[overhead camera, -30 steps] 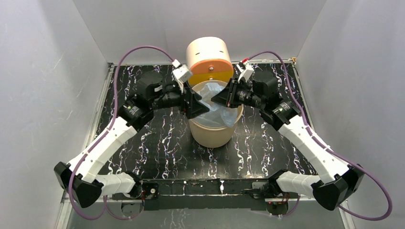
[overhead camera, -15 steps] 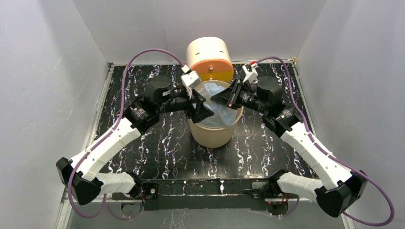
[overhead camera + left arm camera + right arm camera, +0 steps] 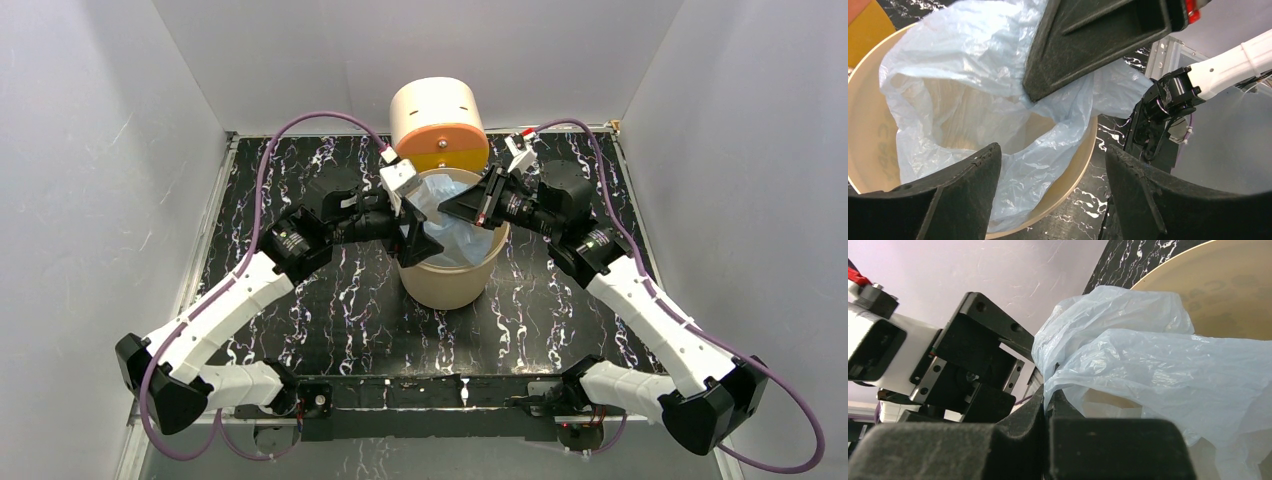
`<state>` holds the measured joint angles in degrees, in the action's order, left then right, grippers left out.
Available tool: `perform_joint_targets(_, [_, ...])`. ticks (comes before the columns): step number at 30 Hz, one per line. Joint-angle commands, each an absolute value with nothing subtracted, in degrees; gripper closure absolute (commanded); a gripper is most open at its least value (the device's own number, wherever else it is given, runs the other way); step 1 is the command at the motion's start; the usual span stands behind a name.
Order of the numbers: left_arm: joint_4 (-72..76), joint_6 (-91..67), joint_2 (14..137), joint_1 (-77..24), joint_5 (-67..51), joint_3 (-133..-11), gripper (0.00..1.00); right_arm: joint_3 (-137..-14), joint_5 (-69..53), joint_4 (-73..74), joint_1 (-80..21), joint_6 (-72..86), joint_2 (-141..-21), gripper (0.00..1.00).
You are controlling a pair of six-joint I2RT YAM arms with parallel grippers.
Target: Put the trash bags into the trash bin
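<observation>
The pale-blue trash bag (image 3: pixel 455 228) lies crumpled in the mouth of the tan trash bin (image 3: pixel 445 285), part of it draped over the rim. In the right wrist view my right gripper (image 3: pixel 1049 394) is shut on an edge of the bag (image 3: pixel 1148 355), above the bin (image 3: pixel 1233 290). From above, the right gripper (image 3: pixel 448 208) hovers over the bin's middle and right side. My left gripper (image 3: pixel 1053 150) is open. One of its fingers (image 3: pixel 948 195) is over the bag (image 3: pixel 973 65); the other is outside the bin's rim (image 3: pixel 1083 165). Seen from above, the left gripper (image 3: pixel 416 242) is at the bin's left rim.
A cream cylinder with an orange front (image 3: pixel 438 120) stands just behind the bin, against the back wall. Grey walls close in the black marbled table (image 3: pixel 330 320) on three sides. Both arms reach in from the near edge and nearly meet over the bin.
My left gripper has barely moved and is still at the bin's left rim. The right gripper has closed on the bag's edge and stays over the bin's mouth.
</observation>
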<state>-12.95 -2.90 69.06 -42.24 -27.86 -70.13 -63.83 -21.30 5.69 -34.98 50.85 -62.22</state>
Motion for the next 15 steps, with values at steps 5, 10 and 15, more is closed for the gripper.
perform_joint_targets(5, [-14.5, -2.9, 72.1, -42.4, -34.4, -77.7, 0.24, -64.3, -22.5, 2.3, -34.8, 51.0, -61.5, 0.92])
perform_joint_targets(10, [-14.2, -2.4, 73.6, -42.4, -35.6, -77.2, 0.26, -64.3, -21.7, 2.6, -34.8, 50.9, -60.6, 0.91])
perform_joint_targets(15, [-13.9, -2.5, 74.3, -42.4, -36.2, -76.2, 0.34, -64.2, -21.3, 2.9, -34.7, 50.8, -60.2, 0.9])
